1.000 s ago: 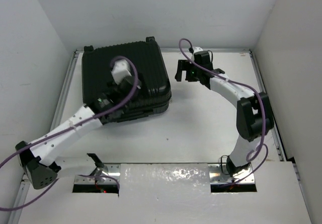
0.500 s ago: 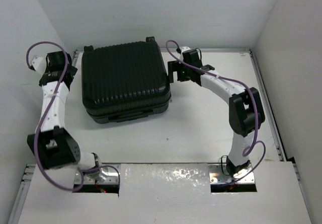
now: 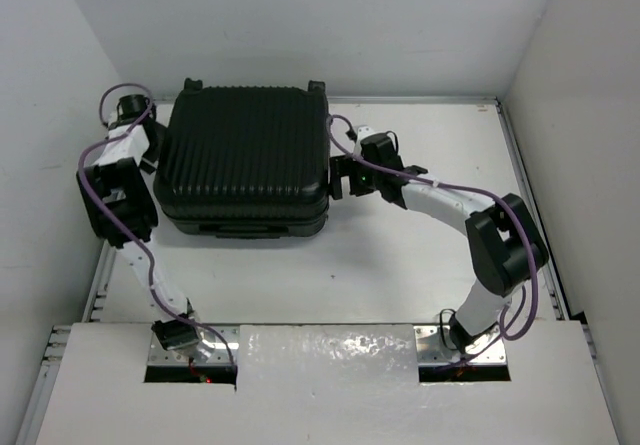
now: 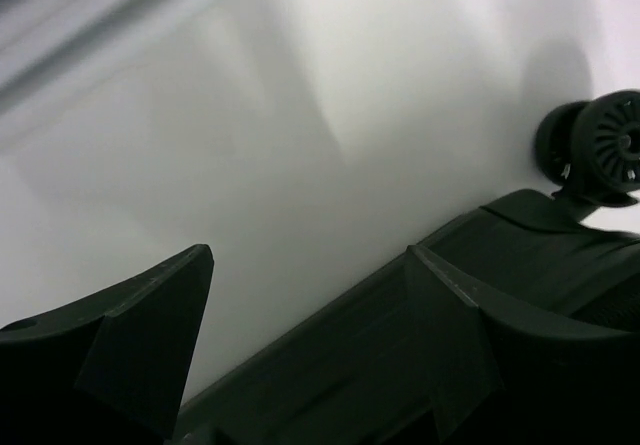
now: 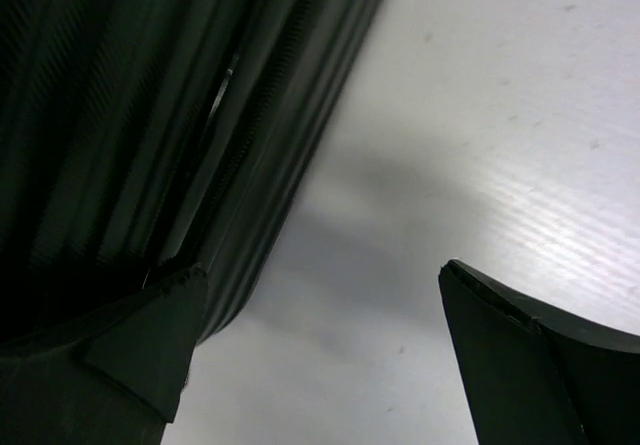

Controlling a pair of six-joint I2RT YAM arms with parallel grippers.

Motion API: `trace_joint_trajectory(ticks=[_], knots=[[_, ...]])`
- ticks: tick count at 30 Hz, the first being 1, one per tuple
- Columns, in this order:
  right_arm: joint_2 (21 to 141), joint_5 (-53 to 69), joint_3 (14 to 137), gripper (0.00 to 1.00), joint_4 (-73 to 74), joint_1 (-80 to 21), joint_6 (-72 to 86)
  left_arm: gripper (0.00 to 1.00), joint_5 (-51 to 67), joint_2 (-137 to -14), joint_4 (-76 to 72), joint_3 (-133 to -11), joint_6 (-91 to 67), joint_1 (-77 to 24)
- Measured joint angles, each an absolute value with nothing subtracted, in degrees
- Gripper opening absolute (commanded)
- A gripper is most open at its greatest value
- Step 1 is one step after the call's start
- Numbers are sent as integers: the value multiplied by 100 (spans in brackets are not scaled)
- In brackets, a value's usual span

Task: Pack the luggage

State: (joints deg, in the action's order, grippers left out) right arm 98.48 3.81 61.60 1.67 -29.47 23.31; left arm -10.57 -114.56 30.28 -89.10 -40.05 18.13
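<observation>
The luggage (image 3: 245, 155) is a black ribbed hard-shell suitcase. It lies flat and closed at the back left of the white table, wheels toward the back wall. My left gripper (image 3: 150, 145) is open beside its left side. In the left wrist view (image 4: 310, 255) one finger lies over the shell's edge (image 4: 340, 355), and a wheel (image 4: 610, 145) shows beyond. My right gripper (image 3: 340, 175) is open at the suitcase's right side. In the right wrist view (image 5: 320, 270) its left finger sits against the ribbed shell (image 5: 120, 95), and the other is over bare table.
White walls close in the table at the back and on both sides. The left arm is folded between the left wall and the suitcase. A white shiny cover (image 3: 330, 350) lies between the arm bases. Bare table (image 3: 420, 255) lies right of the suitcase.
The left arm has left the suitcase top and swung round to its left side. The right gripper has come in to the right side. The suitcase has turned square.
</observation>
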Motion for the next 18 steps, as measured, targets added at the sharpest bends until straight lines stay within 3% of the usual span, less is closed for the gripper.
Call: trace_joint_trajectory(ticks=[10,14,18], knots=[[9697,1041,5986,99,587,-3133,2237,79,-696,-13887,3787,-12873,-3256,681],[9137,718,5459,99,357,-3267,2215,83,-740,-13467,4125,-12750,-3610,624],[8173,449,4569,99,-180,-3385,2187,89,-1035,-11769,4287,-11111,-4121,926]])
